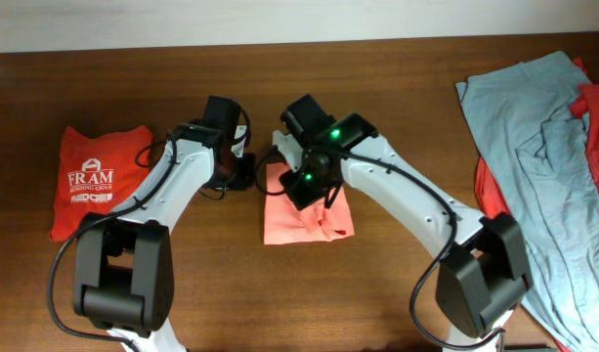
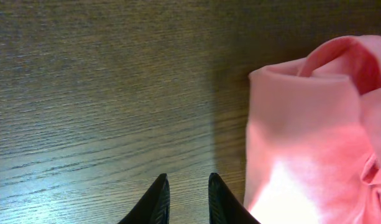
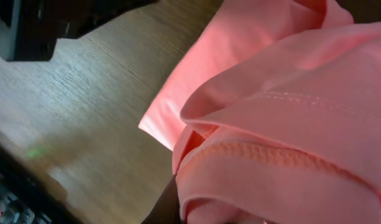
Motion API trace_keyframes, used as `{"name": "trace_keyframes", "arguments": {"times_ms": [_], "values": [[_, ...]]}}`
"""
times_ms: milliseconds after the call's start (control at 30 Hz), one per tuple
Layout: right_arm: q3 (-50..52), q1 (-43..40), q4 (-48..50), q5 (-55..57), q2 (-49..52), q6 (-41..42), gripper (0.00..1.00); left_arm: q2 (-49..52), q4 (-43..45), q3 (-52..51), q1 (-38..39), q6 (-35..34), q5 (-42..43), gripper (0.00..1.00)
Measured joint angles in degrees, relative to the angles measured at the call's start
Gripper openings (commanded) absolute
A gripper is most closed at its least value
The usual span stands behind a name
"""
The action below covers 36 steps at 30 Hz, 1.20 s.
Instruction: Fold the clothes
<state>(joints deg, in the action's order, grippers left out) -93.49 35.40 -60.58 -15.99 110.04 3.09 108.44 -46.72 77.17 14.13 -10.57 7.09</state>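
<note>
Though dark, table (image 1: 377,78) (pink shirt (image 1: 309,220) atop)

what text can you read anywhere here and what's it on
"FRAM": white letters on the orange-red shirt, folded, at left in the overhead view.
Smaller white lines beneath it: too small to read.
Salmon-pink shirt and grey-blue shirt: no readable text.

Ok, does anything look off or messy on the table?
The salmon-pink shirt isn't flat. Its lower right corner is rumpled, and a hemmed edge is bunched up in the right hand. On the far right, the grey-blue shirt lies spread and creased, not yet folded.
</note>
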Motion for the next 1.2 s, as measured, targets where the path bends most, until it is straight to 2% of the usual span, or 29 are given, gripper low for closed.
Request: {"name": "trace_keyframes", "arguments": {"times_ms": [133, 233, 333, 467, 533, 567, 667, 767, 900, 1133, 1200], "values": [[0.0, 0.92, 0.81, 0.13, 1.68, 0.22, 0.17, 0.0, 0.0, 0.0, 0.0, 0.0, 0.0, 0.22], [0.0, 1.09, 0.92, 0.13, 2.8, 0.26, 0.18, 0.0, 0.0, 0.0, 0.0, 0.0, 0.0, 0.22], [0.0, 1.14, 1.79, 0.11, 3.74, 0.42, 0.25, 0.0, 0.0, 0.0, 0.0, 0.0, 0.0, 0.22], [0.0, 1.14, 3.08, -0.63, 4.24, -0.02, 0.27, 0.0, 0.0, 0.0, 0.0, 0.0, 0.0, 0.22], [0.0, 1.14, 3.8, -2.19, 4.31, -1.11, 0.36, 0.0, 0.0, 0.0, 0.0, 0.0, 0.0, 0.22], [0.0, 1.14, 4.11, -3.65, 4.33, -2.05, 0.45, 0.0, 0.0, 0.0, 0.0, 0.0, 0.0, 0.22], [0.0, 1.18, 4.7, -8.04, 4.35, -4.83, 0.57, 0.0, 0.0, 0.0, 0.0, 0.0, 0.0, 0.22], [0.0, 1.2, 4.7, -11.87, 4.35, -7.54, 0.57, 0.0, 0.0, 0.0, 0.0, 0.0, 0.0, 0.22], [-0.44, 0.98, 1.22, -11.39, 4.35, -8.07, 0.54, 0.0, 0.0, 0.0, 0.0, 0.0, 0.0, 0.22], [-6.49, -2.12, -10.05, 2.54, 3.96, -4.11, 0.5, -1.14, -0.31, 2.25, 0.0, 1.44, 1.14, 0.22], [-7.5, -4.02, -11.96, 7.21, 2.73, -1.53, 0.47, -2.58, 0.09, 3.61, 0.02, 2.84, 3.37, 0.22]]}}
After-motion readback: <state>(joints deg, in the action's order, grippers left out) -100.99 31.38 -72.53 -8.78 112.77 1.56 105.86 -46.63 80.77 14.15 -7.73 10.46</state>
